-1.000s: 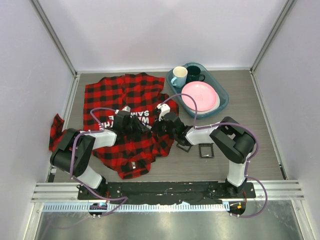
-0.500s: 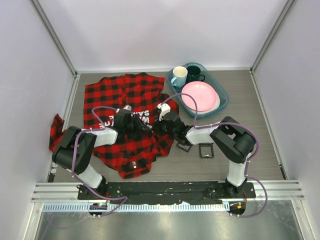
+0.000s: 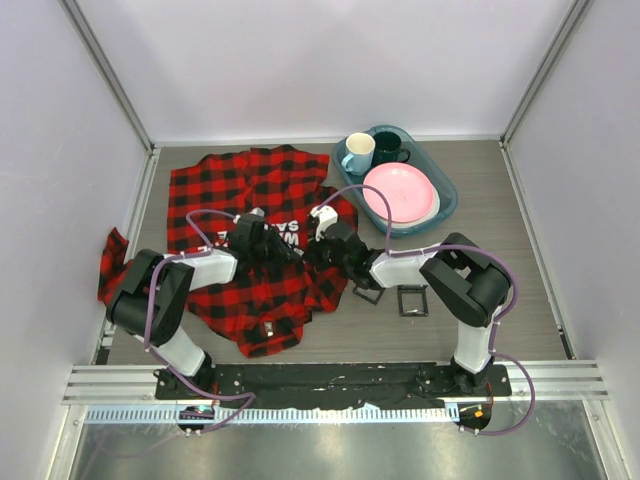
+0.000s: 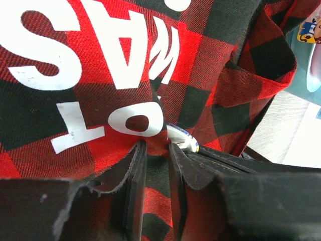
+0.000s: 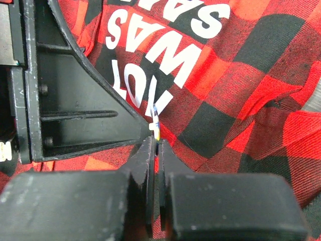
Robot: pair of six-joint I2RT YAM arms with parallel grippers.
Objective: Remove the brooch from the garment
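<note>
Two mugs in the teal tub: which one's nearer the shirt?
The pale mug, at the tub's left end, right by the red checked shirt's edge. The dark mug sits on its right, farther from the shirt.

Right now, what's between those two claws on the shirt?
The brooch, edge-on in the right gripper, beside a fold of the garment between the left gripper's closing fingers. Both wrist views show it.

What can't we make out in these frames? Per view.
- Brooch face: left wrist shows only a rim sliver beside a shirt fold; right wrist shows it edge-on in the right hand.
- Brooch, top view: hidden under left hand and right hand.
- Pin and clasp: covered by fabric in every view.
- Shirt lettering: cut off by both wrist frame edges.
</note>
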